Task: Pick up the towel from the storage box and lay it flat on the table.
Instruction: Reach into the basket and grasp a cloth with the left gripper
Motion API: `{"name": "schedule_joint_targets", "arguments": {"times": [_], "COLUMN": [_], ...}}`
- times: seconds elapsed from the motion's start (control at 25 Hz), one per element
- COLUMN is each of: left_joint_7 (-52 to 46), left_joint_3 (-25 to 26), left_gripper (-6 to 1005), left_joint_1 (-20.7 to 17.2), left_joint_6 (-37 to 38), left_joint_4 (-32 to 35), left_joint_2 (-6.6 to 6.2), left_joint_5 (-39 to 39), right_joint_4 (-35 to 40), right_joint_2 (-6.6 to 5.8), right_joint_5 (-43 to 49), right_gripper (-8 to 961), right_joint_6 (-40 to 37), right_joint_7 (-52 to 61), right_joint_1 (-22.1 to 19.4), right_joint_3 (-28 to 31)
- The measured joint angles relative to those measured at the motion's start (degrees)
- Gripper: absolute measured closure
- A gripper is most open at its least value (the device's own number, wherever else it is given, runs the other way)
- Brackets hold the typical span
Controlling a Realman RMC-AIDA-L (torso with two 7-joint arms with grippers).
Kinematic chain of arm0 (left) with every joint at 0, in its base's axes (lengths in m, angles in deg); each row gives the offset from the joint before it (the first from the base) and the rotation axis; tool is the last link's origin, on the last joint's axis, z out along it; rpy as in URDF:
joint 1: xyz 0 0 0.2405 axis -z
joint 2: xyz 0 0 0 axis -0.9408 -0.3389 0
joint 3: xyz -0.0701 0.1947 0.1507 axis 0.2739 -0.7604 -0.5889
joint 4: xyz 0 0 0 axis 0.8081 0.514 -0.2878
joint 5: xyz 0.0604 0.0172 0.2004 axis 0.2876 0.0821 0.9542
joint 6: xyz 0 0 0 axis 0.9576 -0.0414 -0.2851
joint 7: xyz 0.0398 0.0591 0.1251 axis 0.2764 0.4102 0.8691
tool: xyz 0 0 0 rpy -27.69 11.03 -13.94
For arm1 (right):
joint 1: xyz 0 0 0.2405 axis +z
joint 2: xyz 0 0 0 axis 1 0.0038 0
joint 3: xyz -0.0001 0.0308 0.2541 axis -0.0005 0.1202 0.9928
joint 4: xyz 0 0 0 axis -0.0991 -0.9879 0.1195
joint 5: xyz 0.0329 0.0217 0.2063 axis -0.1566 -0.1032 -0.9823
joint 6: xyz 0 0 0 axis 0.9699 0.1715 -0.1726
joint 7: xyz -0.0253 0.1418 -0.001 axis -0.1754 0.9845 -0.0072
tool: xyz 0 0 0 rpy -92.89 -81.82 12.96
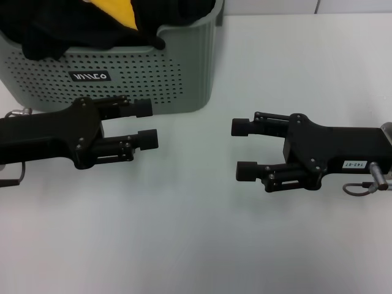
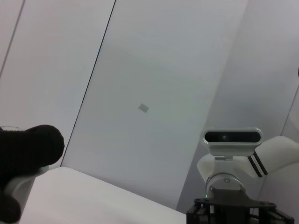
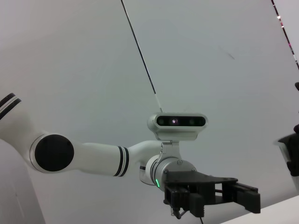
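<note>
Bench [image 1: 202, 245]: a plain white top is carrying everything, and the wide bare stretch in front of the basket looks like the natural place for spreading the cloth flat.
Basket [image 1: 184, 73]: a grey-green perforated box is sitting at the far left of the bench, with dark cloths heaped over its rim.
Towel [image 1: 116, 11]: it is lying inside the basket, showing only a bright yellow patch among the black cloths; the rest is hidden.
Left gripper [image 1: 146, 124]: it is hovering just in front of the basket wall, low over the bench, fingers apart and holding nothing.
Right gripper [image 1: 244, 149]: it is hanging over the bare bench, well apart from the basket, fingers apart and empty, facing the left one.
Step in hand: the reach for the towel, not yet begun by my reading. The left gripper, being nearer, should be rising above the rim before moving in, then pinching only the yellow fold so no black cloth is coming along.
Basket label [image 1: 90, 76]: white letters on black, seemingly upside down; I cannot read them surely.
Right arm sticker [image 1: 354, 164]: small white tag, digits too small to read reliably.
</note>
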Motion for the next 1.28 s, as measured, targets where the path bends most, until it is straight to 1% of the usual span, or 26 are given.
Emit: {"name": "schedule_joint_targets", "arguments": {"times": [0.16, 0.32, 0.52, 0.64, 0.72, 0.8, 0.88, 1.08, 1.28], "left_joint_7": [-0.65, -0.71, 4.62, 7.96, 10.88, 13.71, 15.26, 15.31, 13.88], "left_joint_3": [-0.16, -2.23, -3.07, -3.08, -3.09, -3.10, -3.10, -2.80, -1.83], "left_gripper": [309, 309, 310, 311, 311, 311, 312, 312, 313], "left_joint_1": [0.00, -0.06, -0.55, -0.77, -0.95, -1.21, -1.50, -1.99, -2.11], "left_joint_6": [0.00, 0.05, 0.15, 0.17, 0.17, 0.05, -0.23, -0.36, -0.40], "left_joint_4": [-0.02, 0.43, 0.47, 0.49, 0.51, 0.51, 0.31, 0.33, 0.42], "left_joint_2": [0.00, 0.04, 0.45, 0.53, 0.80, 1.51, 1.88, 2.00, 1.78], "left_joint_5": [0.05, 0.11, 0.13, 0.33, 0.70, 1.16, 1.46, 2.19, 1.74], "right_joint_4": [0.17, 0.28, 0.30, 0.31, 0.31, 0.35, 0.40, 0.39, 0.39], "right_joint_2": [0.02, 0.02, -0.11, -0.20, -0.13, -0.05, -0.05, -0.06, -0.06], "right_joint_5": [0.00, 0.00, 0.13, 2.14, 3.95, 4.19, 4.21, 4.08, 3.97], "right_gripper": [112, 113, 113, 114, 114, 114, 115, 115, 115], "right_joint_6": [0.03, 0.37, 0.70, 0.21, 0.04, -0.03, -0.32, -0.13, -0.03], "right_joint_7": [-0.39, -0.64, -1.14, -5.28, -10.13, -11.24, -11.05, -10.96, -11.09], "right_joint_1": [-0.30, -0.57, -0.57, -0.65, -0.79, -0.73, -0.45, -0.39, -0.80], "right_joint_3": [0.03, 0.03, -0.12, -0.10, 0.05, 0.10, 0.12, 0.17, 1.78]}}
